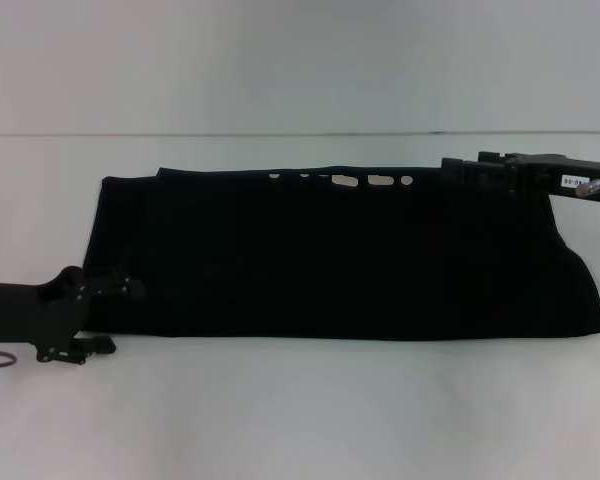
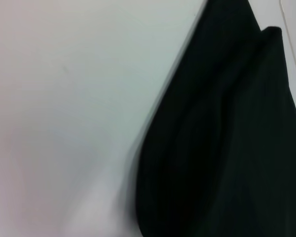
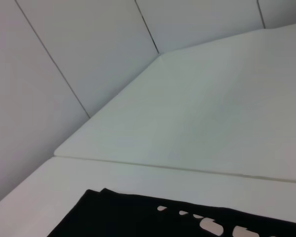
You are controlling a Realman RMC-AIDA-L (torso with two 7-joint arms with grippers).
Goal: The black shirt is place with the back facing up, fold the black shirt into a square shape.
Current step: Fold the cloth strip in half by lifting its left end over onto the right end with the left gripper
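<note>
Down at the near left corner of the shirt, the left claw (image 1: 108,315) sits low on the tabletop (image 1: 300,410), its dark fingers touching or just beside the cloth's edge; they are spread, not pinching the fabric. Its wrist view shows only a rounded, rumpled fold of the shirt against bare white surface, with no fingers visible. Across the work, the right claw (image 1: 455,172) reaches in from the right at the far edge of the cloth, and here I cannot tell if it is pressed together on the hem or merely resting over it. Between the two lies the black shirt (image 1: 350,265), already narrowed into a long band running left to right across the middle of the tabletop, with a row of small pale gaps along its far edge. Judging from that shape, the lengthwise folds look done and the crosswise fold is in hand. The next move likely calls for a firm hold on one short end, carried flat over toward the other so the band halves into a square without bunching.
</note>
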